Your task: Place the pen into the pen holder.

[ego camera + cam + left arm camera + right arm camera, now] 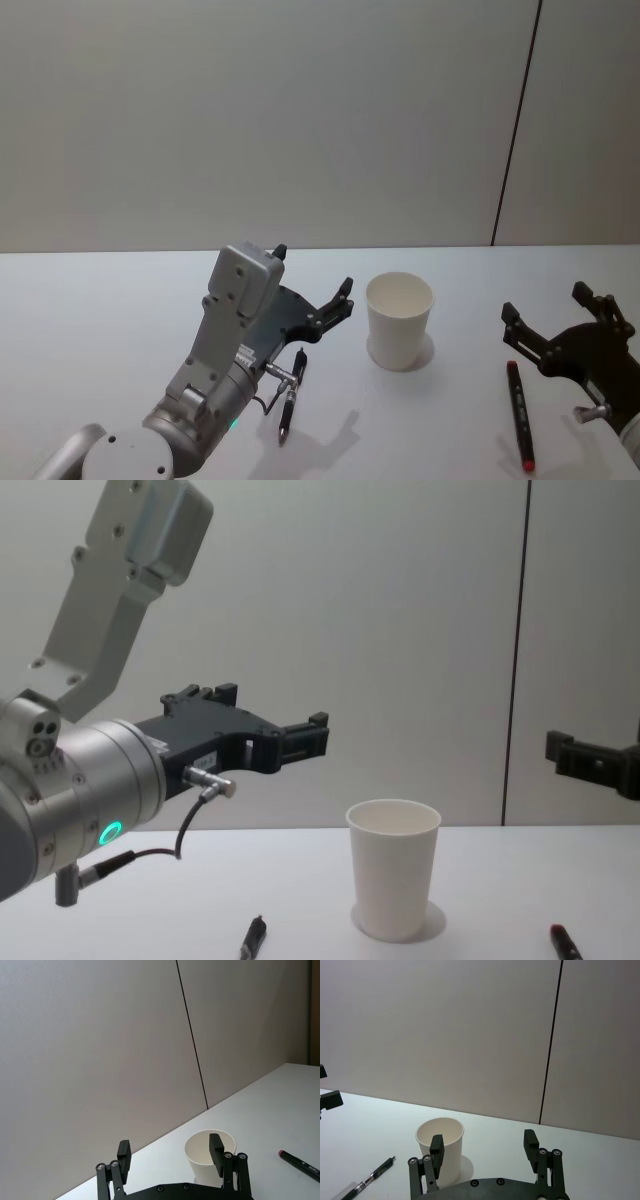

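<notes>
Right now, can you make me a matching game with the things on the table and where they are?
Things:
1. pen holder
2. black pen
3. red-tipped marker
4. left gripper

Places or states:
a. lying to the pen holder's right
b. standing upright in the middle
c. lying to the pen holder's left
d. open, raised above the table

Pairs: 1-b, 2-c, 3-a, 4-d
</notes>
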